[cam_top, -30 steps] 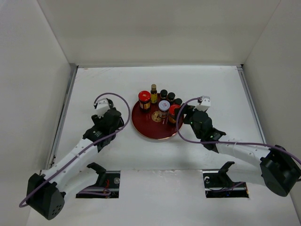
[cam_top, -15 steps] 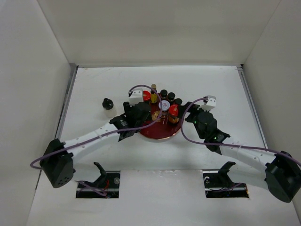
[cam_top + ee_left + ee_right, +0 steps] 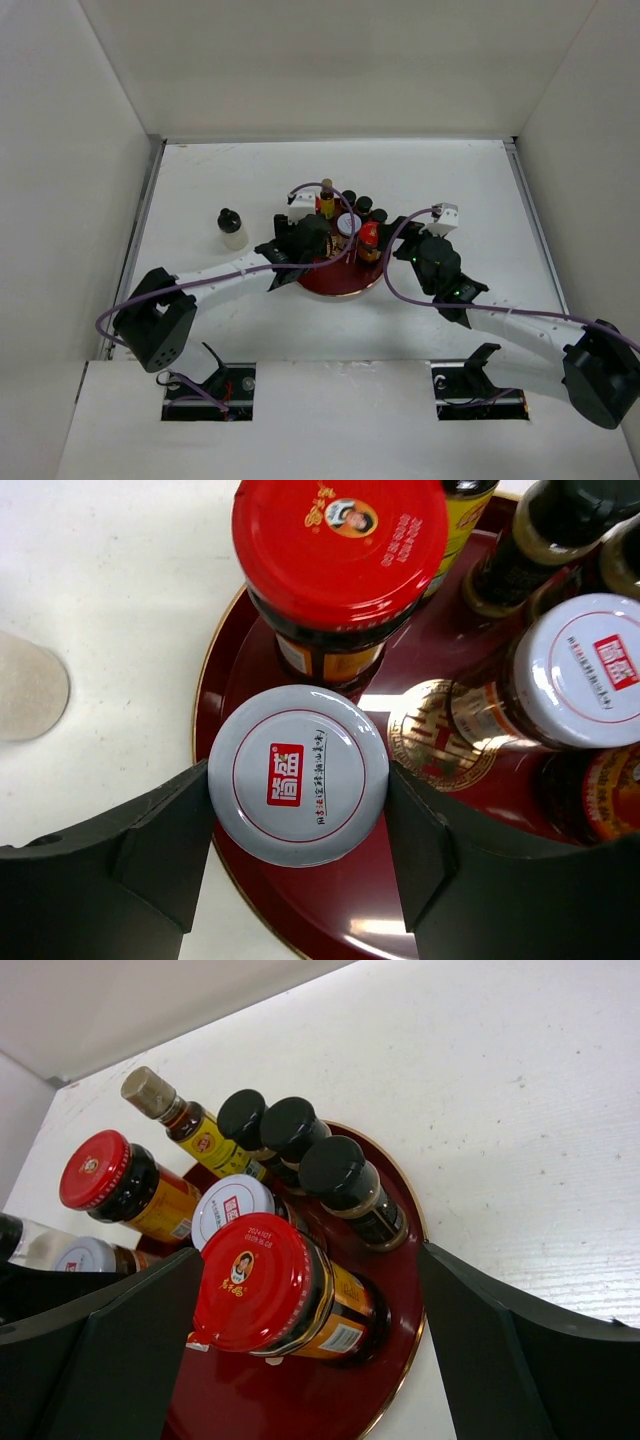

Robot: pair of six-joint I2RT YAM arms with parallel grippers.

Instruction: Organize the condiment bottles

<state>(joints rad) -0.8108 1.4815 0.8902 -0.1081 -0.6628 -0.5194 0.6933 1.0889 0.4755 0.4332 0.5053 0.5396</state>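
- A lone bottle (image 3: 231, 228), with a black cap and pale body, stands on the table (image 3: 200, 180), off the tray and well to the left of the left pincer.
- The left pincer (image 3: 300, 790) is closed part-way, with both fingers (image 3: 150, 850) touching the lid of a white-lid jar (image 3: 298, 770). The jar stands upright between them at the tray (image 3: 330, 920) edge.
- Just beyond that pincer stands a red-cap jar (image 3: 340, 550). To the pincer's right is a second white-lid jar (image 3: 585, 670).
- The right pincer (image 3: 308, 1260) is spread wide and holds nothing. The other red-cap jar (image 3: 265, 1280) stands just beyond its fingertips, apart from both.
- Beyond that pincer, three black-cap bottles (image 3: 335, 1175) cluster on the tray. The yellow bottle (image 3: 200, 1132) is to their left.
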